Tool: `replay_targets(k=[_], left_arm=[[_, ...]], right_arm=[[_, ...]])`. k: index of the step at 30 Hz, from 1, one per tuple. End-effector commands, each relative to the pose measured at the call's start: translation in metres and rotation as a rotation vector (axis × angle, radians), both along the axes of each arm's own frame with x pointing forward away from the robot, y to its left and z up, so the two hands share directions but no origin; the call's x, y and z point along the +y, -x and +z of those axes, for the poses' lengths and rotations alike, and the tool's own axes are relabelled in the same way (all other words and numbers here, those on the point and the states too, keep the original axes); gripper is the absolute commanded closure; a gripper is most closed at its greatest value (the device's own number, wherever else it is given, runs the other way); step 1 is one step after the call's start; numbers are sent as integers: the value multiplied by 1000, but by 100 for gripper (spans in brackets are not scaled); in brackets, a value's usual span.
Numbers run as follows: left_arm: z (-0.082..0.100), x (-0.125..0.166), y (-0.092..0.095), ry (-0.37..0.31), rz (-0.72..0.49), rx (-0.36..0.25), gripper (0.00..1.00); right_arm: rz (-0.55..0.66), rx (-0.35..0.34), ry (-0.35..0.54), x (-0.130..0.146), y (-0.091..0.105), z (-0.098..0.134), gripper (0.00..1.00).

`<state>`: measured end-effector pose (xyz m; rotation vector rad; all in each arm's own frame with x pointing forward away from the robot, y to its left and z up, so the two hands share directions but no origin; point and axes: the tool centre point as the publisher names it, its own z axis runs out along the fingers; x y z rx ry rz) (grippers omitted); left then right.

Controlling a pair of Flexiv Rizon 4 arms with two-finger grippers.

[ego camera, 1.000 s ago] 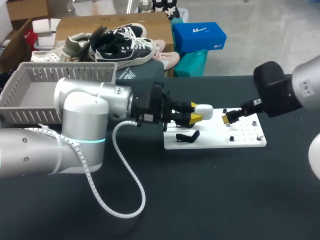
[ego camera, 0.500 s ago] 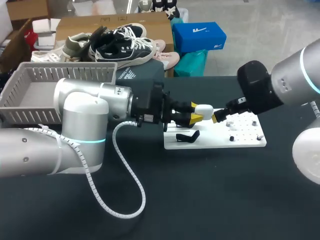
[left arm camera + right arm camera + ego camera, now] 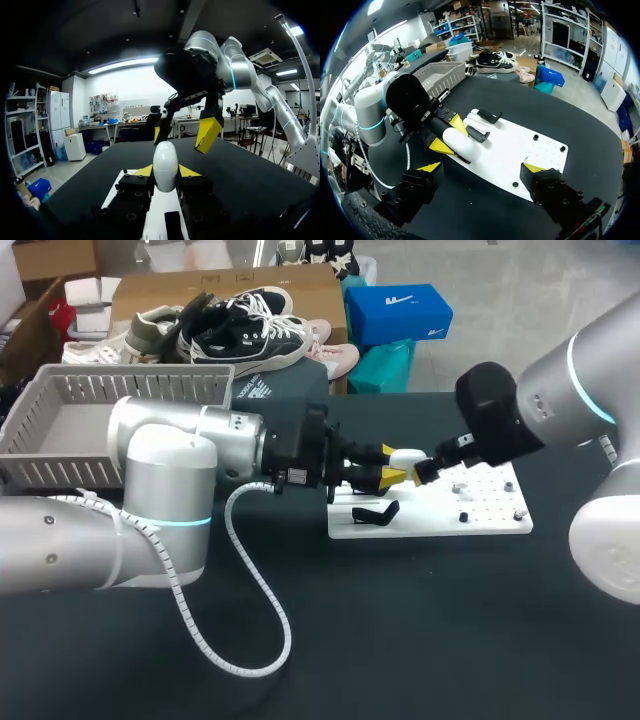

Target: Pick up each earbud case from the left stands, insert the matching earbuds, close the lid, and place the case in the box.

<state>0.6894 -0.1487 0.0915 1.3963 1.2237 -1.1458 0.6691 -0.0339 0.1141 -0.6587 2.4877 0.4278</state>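
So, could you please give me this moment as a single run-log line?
left jaws: shut on white earbud case, held over white board | right jaws: open, close beside case

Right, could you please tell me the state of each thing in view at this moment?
left gripper: shut on the earbud case, above the board.
earbud case: lifted off its stand, lid looks closed.
right gripper: open wide, close beside the case.
white board: lying flat on the table.
black stand: on the board, bearing no case.
grey basket: upright on the table.
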Motion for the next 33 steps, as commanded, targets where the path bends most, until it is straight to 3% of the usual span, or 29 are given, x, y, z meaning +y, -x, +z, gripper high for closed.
replay_targets(k=[1, 33], left_arm=[[0, 0, 2, 1, 7, -2, 100], [0, 0, 2, 1, 7, -2, 100]], right_arm=[[-8, 3, 5, 4, -5, -3, 0], [-45, 1, 2, -1, -20, -9, 0]])
